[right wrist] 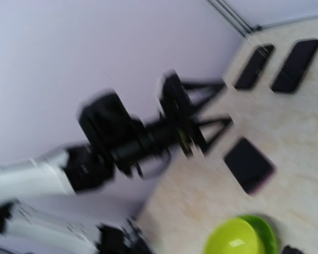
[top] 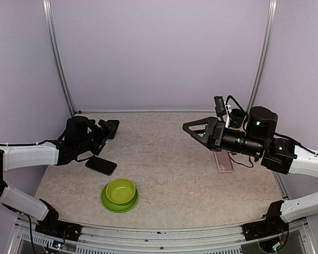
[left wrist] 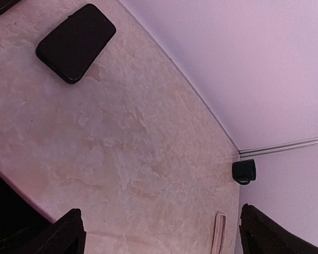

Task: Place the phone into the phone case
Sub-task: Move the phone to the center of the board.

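Left gripper (left wrist: 160, 209) fingers spread wide over beige marbled tabletop (top: 164, 159), flat black rectangular phone (top: 101, 165) just beside it, right gripper (top: 188, 127) wide open, near flat pink phone case (top: 223, 162) by right edge, lilac walls (top: 159, 53) around.

Both same build: left arm (top: 29, 156) and right arm (top: 307, 161) have white link shells with black joint housings. Bases (top: 55, 226) are black, at 7 and 5 o'clock of the top view. Cylindrical housing (top: 265, 129) on the right arm carries a green LED (top: 257, 123). A thin black cable (top: 234, 98) loops at its 11 o'clock. Right gripper (top: 186, 127) is a black open triangular frame. Left gripper (top: 108, 128) is black and blocky
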